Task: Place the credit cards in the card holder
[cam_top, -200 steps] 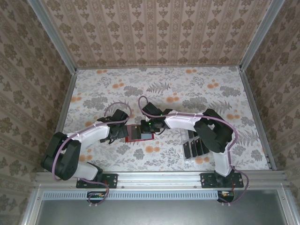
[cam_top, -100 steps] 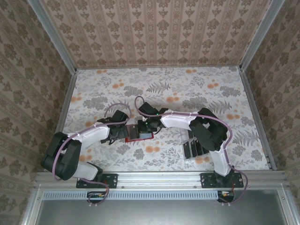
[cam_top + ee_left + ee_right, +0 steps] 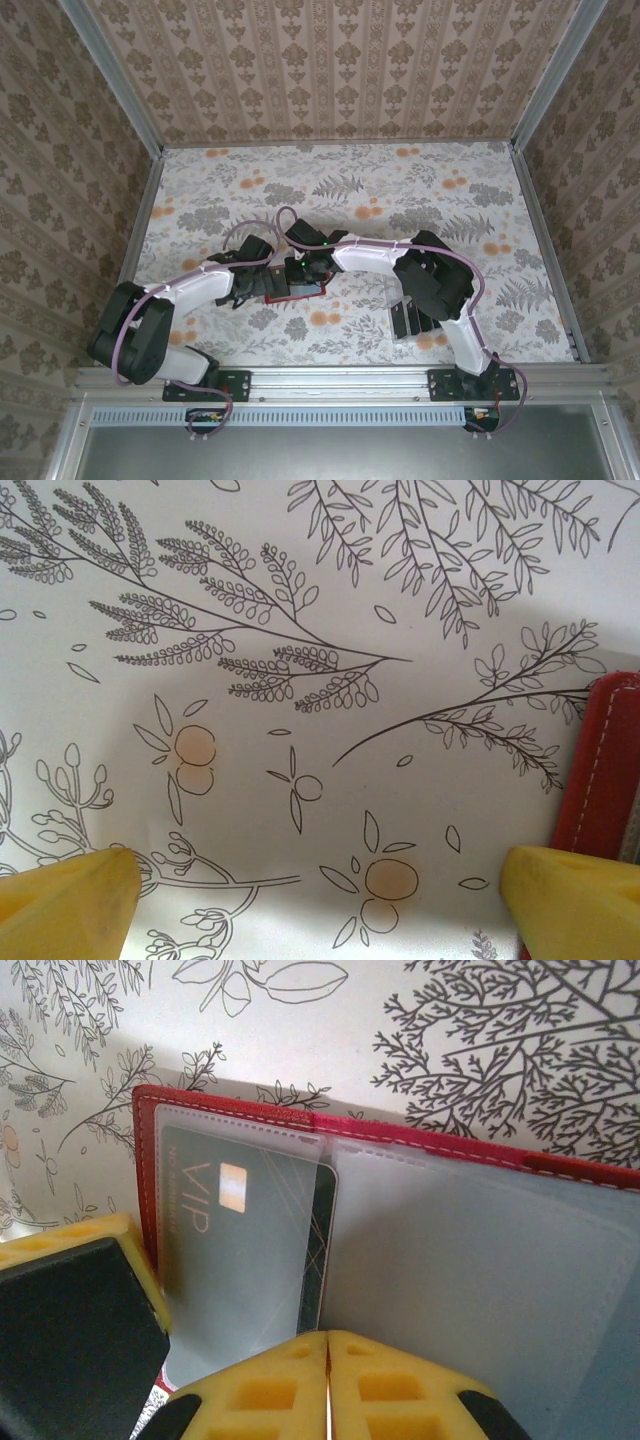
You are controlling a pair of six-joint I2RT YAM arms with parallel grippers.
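Observation:
The red card holder (image 3: 420, 1132) lies open on the floral table, its clear sleeves facing up. A black credit card (image 3: 240, 1240) marked VIP sits inside the left sleeve, with its right edge showing at the sleeve's mouth. My right gripper (image 3: 328, 1338) is shut, fingertips pressed together at the card's near corner, nothing seen between them. In the top view it (image 3: 298, 272) hovers over the holder (image 3: 312, 291). My left gripper (image 3: 320, 908) is wide open; one finger (image 3: 80, 1310) rests at the holder's left edge (image 3: 600, 770).
A clear slotted tray (image 3: 392, 296) with more black cards (image 3: 415, 318) stands to the right of the holder, under the right arm. Metal rails and patterned walls bound the table. Open floral surface stretches behind both arms.
The right arm has slid left over the holder, covering more of it. The left arm has stayed in place, still open.

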